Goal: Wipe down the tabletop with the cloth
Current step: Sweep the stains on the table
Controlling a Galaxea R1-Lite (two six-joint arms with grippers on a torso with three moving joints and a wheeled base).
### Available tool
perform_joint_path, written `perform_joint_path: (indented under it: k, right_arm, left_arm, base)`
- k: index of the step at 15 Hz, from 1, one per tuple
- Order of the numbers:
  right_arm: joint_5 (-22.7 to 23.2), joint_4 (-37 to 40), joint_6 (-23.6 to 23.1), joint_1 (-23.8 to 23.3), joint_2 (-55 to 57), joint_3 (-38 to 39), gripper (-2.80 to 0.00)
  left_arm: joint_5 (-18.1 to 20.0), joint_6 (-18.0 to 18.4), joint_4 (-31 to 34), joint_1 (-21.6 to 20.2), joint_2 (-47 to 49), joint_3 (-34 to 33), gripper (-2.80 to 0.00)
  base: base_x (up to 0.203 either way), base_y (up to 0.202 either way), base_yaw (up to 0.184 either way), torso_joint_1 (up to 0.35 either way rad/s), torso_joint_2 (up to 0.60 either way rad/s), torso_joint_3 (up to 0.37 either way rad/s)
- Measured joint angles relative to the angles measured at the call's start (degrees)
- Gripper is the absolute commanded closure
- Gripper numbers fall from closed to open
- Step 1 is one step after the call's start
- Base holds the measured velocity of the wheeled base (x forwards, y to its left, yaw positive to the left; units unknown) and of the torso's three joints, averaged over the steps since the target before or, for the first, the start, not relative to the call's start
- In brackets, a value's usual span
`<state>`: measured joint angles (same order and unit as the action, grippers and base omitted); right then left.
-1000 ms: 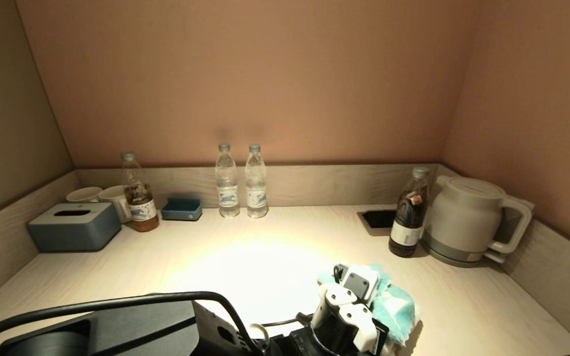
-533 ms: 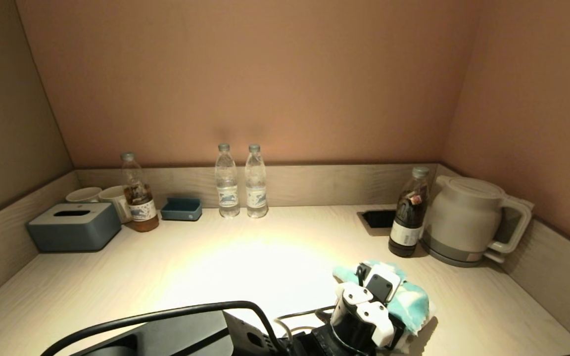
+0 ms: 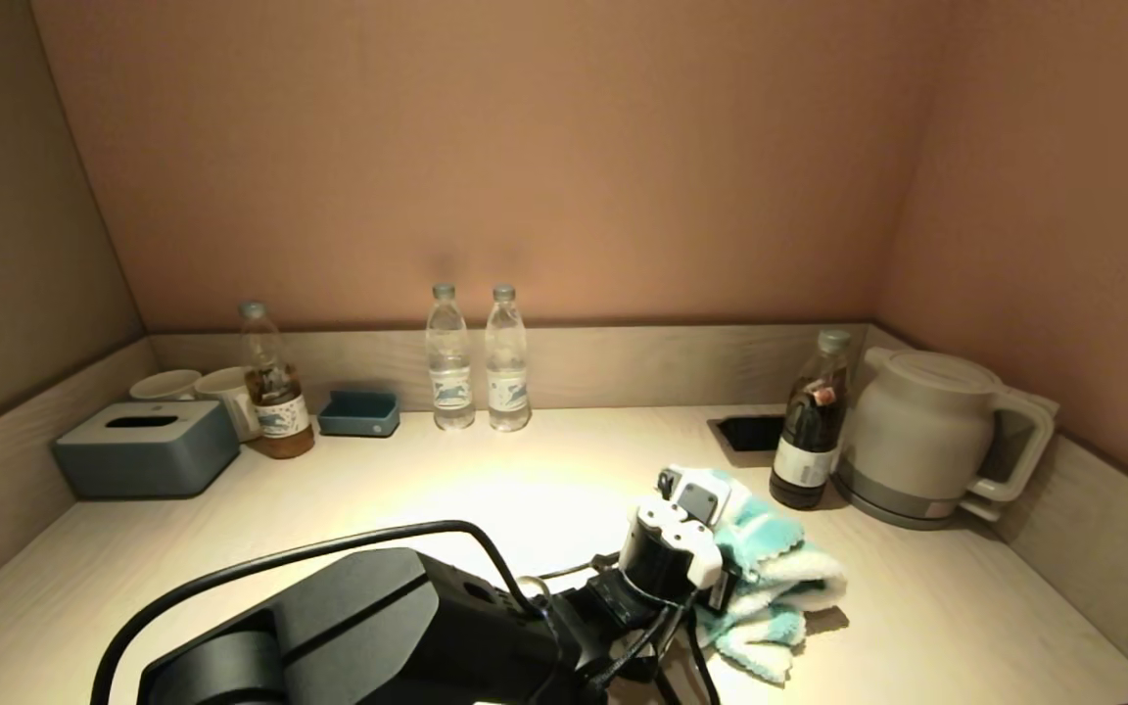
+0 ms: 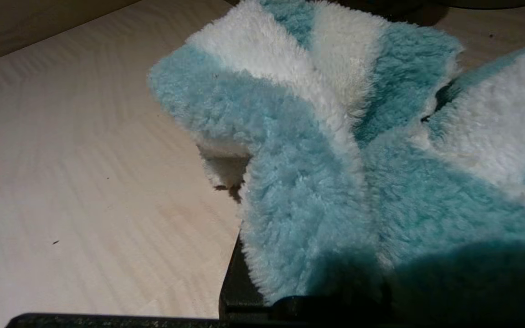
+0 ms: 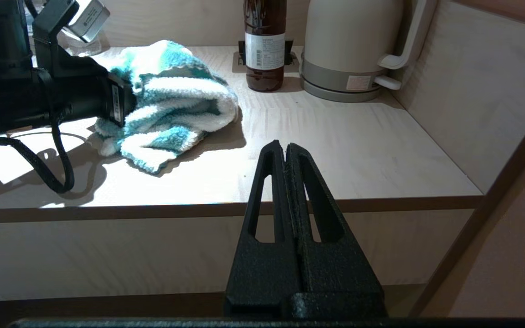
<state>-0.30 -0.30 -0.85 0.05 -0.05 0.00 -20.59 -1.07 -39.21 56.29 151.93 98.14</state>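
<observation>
Bench [image 3: 231, 548]: kettle [image 3: 926, 436] and bottle [image 3: 807, 426] parked at rear right, leaving the middle free for wiping. Cloth [image 3: 770, 578] bunched on bench front right, gripped by left end effector [image 3: 721, 587], dragging flat. Right end effector [image 5: 285, 152] closed, idle beyond bench edge.

Kettle [image 3: 926, 436], bottles [image 3: 478, 362], tissue box [image 3: 147, 447]

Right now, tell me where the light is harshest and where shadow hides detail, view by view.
Head view: a bright pool glares on the tabletop left of the cloth; the corners fall dim. Left wrist view: the left pincer's dark shadow covers the cloth's near part. Right wrist view: the tabletop washes out beside the cloth, which throws a sharp shadow; the right pincer, shut, sits off the table's front edge.
</observation>
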Motion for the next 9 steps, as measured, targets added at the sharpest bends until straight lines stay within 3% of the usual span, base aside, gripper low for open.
perform_joint_path:
  k: [5,9]
  right_arm:
    - [0.1,0.0,0.0,0.0,0.0,0.0,0.0]
    - [0.0,0.0,0.0,0.0,0.0,0.0,0.0]
  left_arm:
    - [-5.5,1.4,1.1,-7.3,-1.5,-2.0,0.0]
    - [-5.8,1.5,-0.5,-10.2,-5.0,-6.7,0.0]
  base:
    - [0.0,0.0,0.0,0.0,0.0,0.0]
    - [0.0,0.0,0.0,0.0,0.0,0.0]
